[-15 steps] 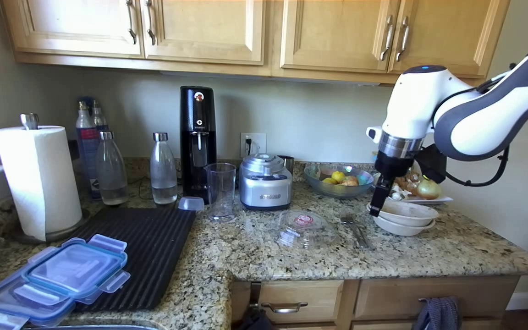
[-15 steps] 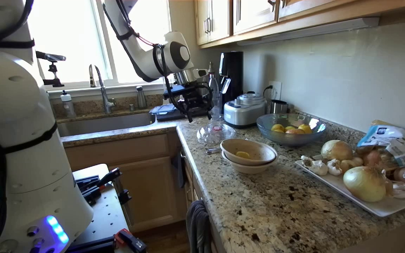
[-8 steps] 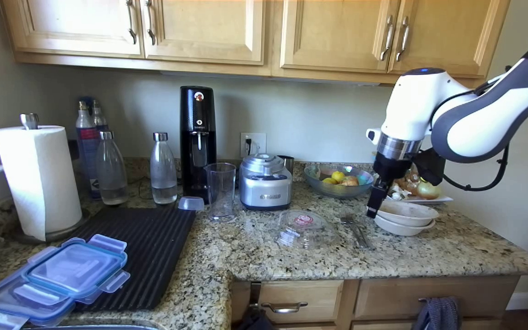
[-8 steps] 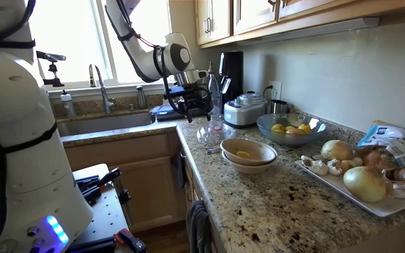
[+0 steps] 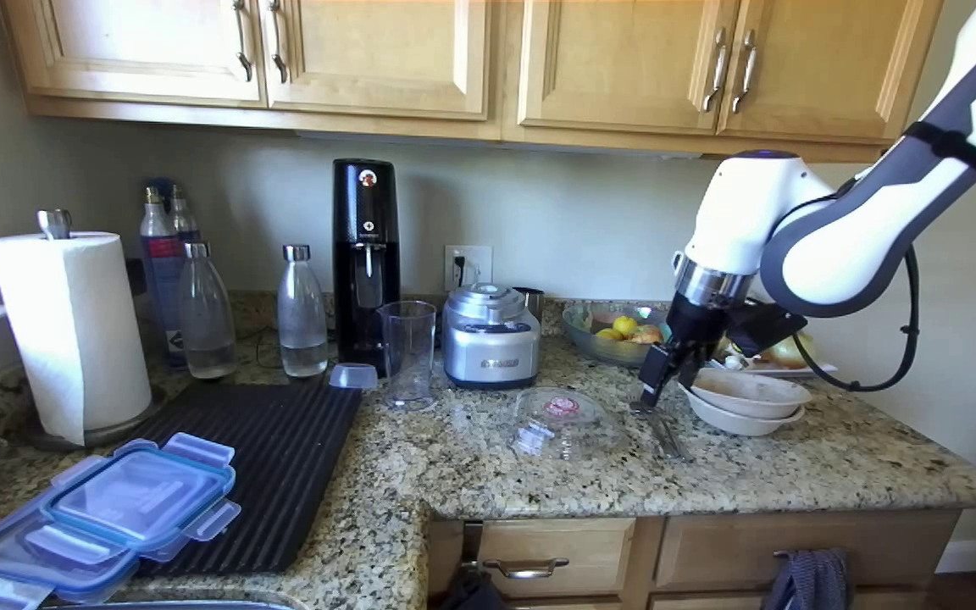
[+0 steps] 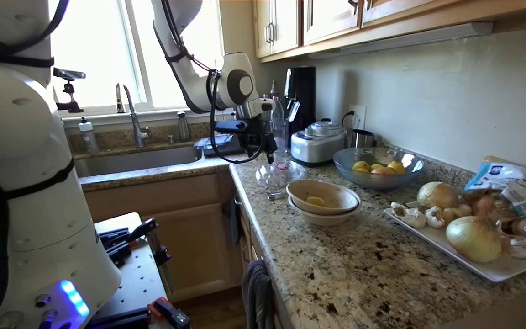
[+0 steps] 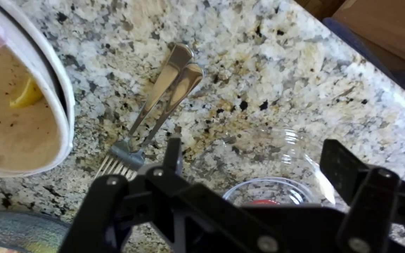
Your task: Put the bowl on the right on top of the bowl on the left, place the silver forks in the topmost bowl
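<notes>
Two cream bowls are stacked on the granite counter. The upper bowl sits tilted inside the lower bowl; both also show in the other views, the upper bowl holding a lemon wedge. Two silver forks lie side by side on the counter next to the bowls, handles toward the counter's front edge. The forks show partly in an exterior view. My gripper is open and empty, above the counter. In the wrist view the forks lie left of its opening, one finger near the tines.
A clear plastic lid lies under the gripper's opening in the wrist view. A glass fruit bowl stands behind the bowls. A white tray holds onions and garlic. A food processor stands at the wall.
The gripper has moved left and lower in an exterior view, from beside the bowls to over the forks' area, and it has turned. The bowls and forks have not moved.
</notes>
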